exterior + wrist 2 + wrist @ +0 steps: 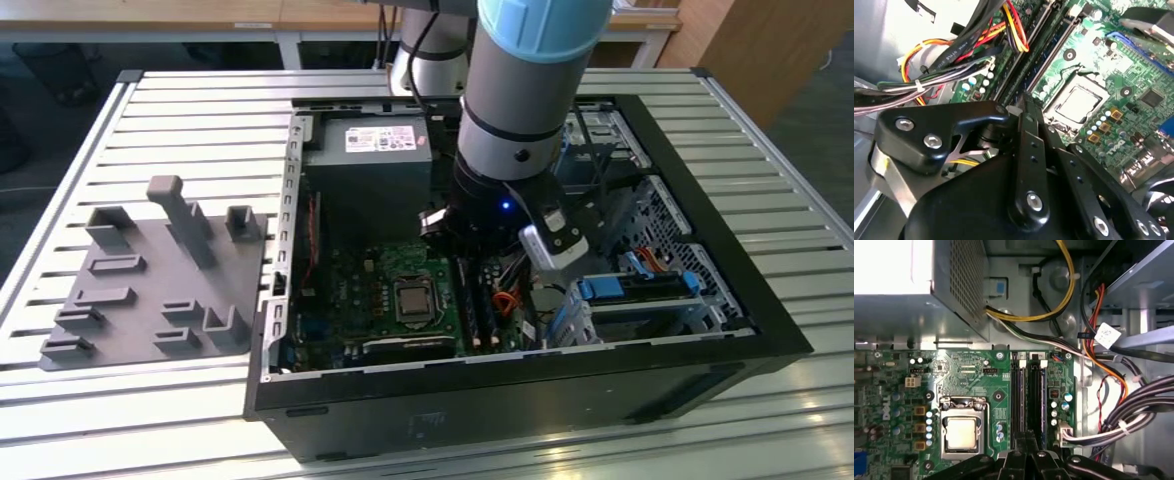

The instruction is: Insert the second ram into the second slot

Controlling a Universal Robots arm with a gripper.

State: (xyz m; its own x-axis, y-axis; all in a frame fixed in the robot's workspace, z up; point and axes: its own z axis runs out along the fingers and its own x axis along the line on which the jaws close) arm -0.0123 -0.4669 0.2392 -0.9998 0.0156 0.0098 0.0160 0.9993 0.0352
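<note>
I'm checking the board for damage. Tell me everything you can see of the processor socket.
The processor socket is a square, silvery metal frame holding a pale, dull-metal chip lid, bare on top with no cooler. It lies flat on the green motherboard, beside the dark memory slots, with small round capacitors along one edge. Nothing rests on it.

Cable bundles (1134,405) crowd one side of the memory slots (1026,400); the processor socket (961,432) side seems lower, clearer.
</note>
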